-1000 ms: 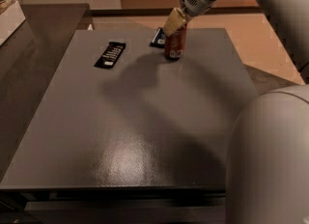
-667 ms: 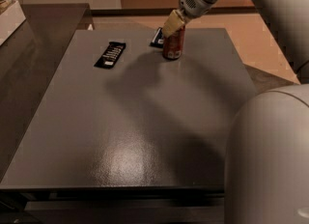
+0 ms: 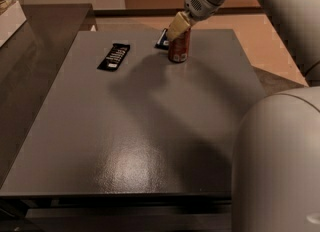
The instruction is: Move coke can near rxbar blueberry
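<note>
At the far middle of the dark grey counter [image 3: 150, 126], pale tan tool [image 3: 178, 27] down on the top of a small red soda can [image 3: 178, 49], hung from a white arm [image 3: 280, 6] reaching in from the upper right. Clamped on the can or loose: cannot tell. Can upright, just beside a flat dark blue bar wrapper [image 3: 161, 39], partly covering its right end; touching or not, unclear. Well apart to the left, a longer black wrapper with white lettering [image 3: 114, 56], flat and angled.
</note>
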Motion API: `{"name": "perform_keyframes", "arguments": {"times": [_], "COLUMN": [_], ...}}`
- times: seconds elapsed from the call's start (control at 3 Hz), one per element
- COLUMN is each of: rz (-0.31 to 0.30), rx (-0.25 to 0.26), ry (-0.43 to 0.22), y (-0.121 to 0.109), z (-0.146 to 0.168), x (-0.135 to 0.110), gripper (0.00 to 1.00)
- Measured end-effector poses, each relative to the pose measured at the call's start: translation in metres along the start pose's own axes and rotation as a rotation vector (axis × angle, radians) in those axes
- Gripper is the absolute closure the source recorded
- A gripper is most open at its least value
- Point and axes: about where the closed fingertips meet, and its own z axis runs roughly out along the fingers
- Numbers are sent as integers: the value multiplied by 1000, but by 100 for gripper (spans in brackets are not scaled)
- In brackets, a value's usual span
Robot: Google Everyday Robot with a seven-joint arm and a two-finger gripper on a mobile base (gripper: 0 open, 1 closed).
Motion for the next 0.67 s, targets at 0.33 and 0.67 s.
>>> {"name": "perform_keyframes", "arguments": {"times": [0.33, 0.67], "rz": [0, 0], "rx": [-4, -4], "ry": [3, 3], "y": [1, 1], "z": [4, 4], "x": [0, 0], "gripper": [0, 0]}}
